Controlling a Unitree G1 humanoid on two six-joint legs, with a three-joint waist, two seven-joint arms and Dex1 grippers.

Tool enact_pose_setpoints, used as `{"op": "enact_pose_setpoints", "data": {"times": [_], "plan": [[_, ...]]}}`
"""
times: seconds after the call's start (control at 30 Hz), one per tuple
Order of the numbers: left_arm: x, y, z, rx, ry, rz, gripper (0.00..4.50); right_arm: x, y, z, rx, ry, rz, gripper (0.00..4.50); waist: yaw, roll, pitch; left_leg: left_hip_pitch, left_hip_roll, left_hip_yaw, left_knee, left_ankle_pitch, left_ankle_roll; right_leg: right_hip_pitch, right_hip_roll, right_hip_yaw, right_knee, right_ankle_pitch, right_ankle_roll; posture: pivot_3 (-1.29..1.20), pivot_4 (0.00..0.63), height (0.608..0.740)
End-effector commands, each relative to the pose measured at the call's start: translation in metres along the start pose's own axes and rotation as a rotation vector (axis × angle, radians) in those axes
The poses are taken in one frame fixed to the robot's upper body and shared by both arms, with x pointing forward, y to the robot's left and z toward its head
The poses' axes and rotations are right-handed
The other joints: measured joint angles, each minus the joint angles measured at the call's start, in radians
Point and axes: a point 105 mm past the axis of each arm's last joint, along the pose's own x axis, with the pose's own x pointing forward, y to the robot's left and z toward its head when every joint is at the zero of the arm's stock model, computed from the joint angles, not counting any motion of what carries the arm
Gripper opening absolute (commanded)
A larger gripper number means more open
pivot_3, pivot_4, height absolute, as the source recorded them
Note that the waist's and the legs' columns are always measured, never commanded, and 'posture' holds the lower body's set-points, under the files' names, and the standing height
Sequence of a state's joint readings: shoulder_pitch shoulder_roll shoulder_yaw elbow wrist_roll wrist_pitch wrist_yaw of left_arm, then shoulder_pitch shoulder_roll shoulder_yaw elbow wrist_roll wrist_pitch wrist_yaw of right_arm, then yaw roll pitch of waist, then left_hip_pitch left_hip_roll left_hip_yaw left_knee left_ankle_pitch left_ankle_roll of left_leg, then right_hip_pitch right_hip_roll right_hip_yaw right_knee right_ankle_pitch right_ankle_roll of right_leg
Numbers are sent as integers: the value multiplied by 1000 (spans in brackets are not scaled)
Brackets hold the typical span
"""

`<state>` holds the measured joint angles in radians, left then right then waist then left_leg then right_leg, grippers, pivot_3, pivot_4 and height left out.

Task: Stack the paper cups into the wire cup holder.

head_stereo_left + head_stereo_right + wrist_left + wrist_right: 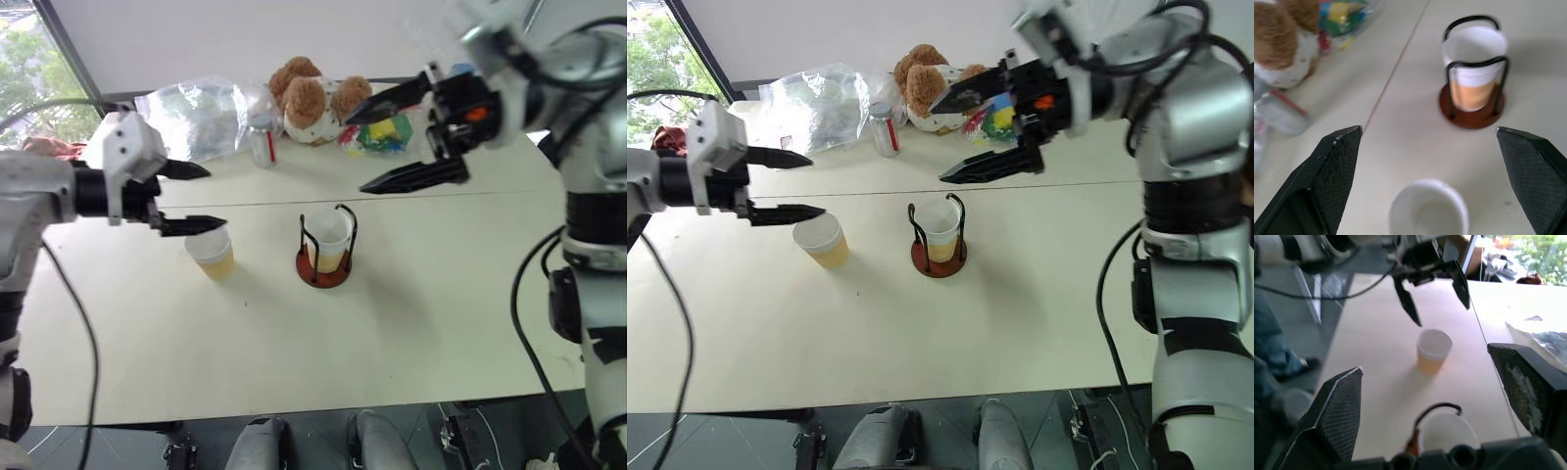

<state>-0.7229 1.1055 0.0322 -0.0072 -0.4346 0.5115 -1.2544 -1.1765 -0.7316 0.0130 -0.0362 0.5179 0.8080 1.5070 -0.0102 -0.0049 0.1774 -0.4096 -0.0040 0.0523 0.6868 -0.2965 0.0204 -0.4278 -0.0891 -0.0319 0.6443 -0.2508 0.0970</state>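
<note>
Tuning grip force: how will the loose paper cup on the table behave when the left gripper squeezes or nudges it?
The loose paper cup looks thin-walled and empty, so it is probably very light and likely to crush under a firm squeeze. It stands upright on its narrow base with the wide rim up, so a side nudge from the left gripper could tip it.

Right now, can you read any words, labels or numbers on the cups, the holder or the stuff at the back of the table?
None can be read.
Cups, holder: no print visible.
Can: red mark on its side, too blurred to read.
Colourful packet beside the plush toy: print too small to read.
</note>
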Motion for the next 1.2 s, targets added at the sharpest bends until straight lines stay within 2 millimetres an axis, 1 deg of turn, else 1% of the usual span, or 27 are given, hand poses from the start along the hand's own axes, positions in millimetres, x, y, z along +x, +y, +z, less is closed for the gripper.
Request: {"op": "enact_pose_setpoints", "data": {"times": [0.03, 0.1, 0.17, 0.23, 0.33, 0.43, 0.57, 0.8, 0.87, 0.93, 1.0, 1.03, 1.1, 1.13, 1.17, 1.2], "plan": [[-12, 6, 2, 96, 74, -11, 4500, 7, 20, -14, 65, -35, -37, 4463, 0, 0, 0, 0, 0, 1, 0, -1, 2, 0, -1, 0, 0, 0, 0, 0, 150, 740], [-15, 3, 2, 101, 96, -47, 4500, 8, 24, -27, 102, -37, -99, 4463, 1, 0, 0, 0, -1, 2, 0, -2, 4, 0, -1, 0, 0, 0, 0, 0, 150, 740], [-13, -1, -7, 117, 150, -93, 4500, 9, 25, -36, 134, -50, -156, 4463, -1, 0, 0, 0, -1, 3, 2, -2, 4, 0, -1, 1, 0, 0, 0, 0, 150, 740], [-11, -3, -22, 135, 210, -109, 4500, 9, 27, -44, 152, -50, -206, 4463, -1, 0, 0, 0, 0, 3, 2, -2, 4, 0, -1, 1, 0, 0, 0, 0, 150, 740], [-11, -3, -35, 136, 245, -109, 4500, 11, 30, -50, 168, -48, -252, 4463, -1, 0, 0, 1, 0, 3, 2, -2, 4, 0, 0, 1, 0, 0, 0, 0, 150, 740], [-8, -8, -47, 139, 263, -128, 4500, 11, 36, -55, 199, -45, -280, 4463, -1, 0, 1, 0, 1, 2, 1, -2, 4, 0, 0, 1, 0, 0, 0, 0, 150, 740], [6, -13, -56, 137, 246, -158, 4500, 13, 48, -73, 237, 36, -315, 4463, 8, -1, 0, 0, 0, 2, 2, -2, 4, 0, 0, 1, 0, 0, 0, 0, 150, 740], [23, -17, -61, 157, 231, -201, 4500, 13, 54, -84, 280, 81, -369, 4463, 4, -1, 0, 0, 0, 2, 3, -3, 5, 0, 0, 1, 1, 0, 0, 0, 150, 740], [32, -20, -68, 186, 252, -226, 4500, 12, 55, -88, 294, 89, -391, 4463, 5, -1, 0, 0, 0, 2, 3, -3, 5, 0, 0, 1, 1, 0, 0, 0, 150, 740], [40, -18, -74, 197, 260, -229, 4500, 12, 55, -89, 303, 92, -405, 4463, 5, -1, 0, 0, 0, 2, 3, -3, 5, 0, 0, 1, 1, 0, 0, 0, 150, 740], [45, -17, -77, 210, 267, -238, 3950, 12, 55, -89, 320, 70, -420, 4500, 3, -1, 0, 0, 0, 2, 4, -3, 5, 1, 0, 1, 1, 0, 0, 0, 150, 740], [46, -17, -79, 217, 271, -246, 3586, 11, 55, -89, 331, 55, -426, 4500, 2, -1, 0, 0, 0, 2, 4, -3, 5, 1, 0, 1, 1, 0, 0, 0, 150, 740], [47, -17, -81, 226, 275, -255, 2548, 11, 56, -88, 343, 39, -433, 4500, 1, -1, 1, 0, 0, 2, 4, -3, 5, 1, 0, 1, 1, 0, 0, 0, 150, 740], [48, -17, -81, 225, 272, -255, 2181, 9, 57, -90, 351, 47, -440, 4500, 1, -1, 1, 0, 0, 2, 4, -3, 5, 1, 0, 1, 1, 0, 0, 0, 150, 740], [49, -17, -82, 229, 271, -259, 1530, 8, 59, -92, 359, 55, -450, 4500, 1, -1, 0, 0, 0, 1, 4, -3, 5, 1, 0, 1, 1, 0, 0, 0, 150, 740], [51, -17, -82, 232, 269, -263, 1134, 6, 61, -94, 366, 62, -457, 4500, 3, -1, 0, 0, 0, 1, 4, -3, 5, 1, 0, 1, 1, 0, 0, 0, 150, 740]]}}
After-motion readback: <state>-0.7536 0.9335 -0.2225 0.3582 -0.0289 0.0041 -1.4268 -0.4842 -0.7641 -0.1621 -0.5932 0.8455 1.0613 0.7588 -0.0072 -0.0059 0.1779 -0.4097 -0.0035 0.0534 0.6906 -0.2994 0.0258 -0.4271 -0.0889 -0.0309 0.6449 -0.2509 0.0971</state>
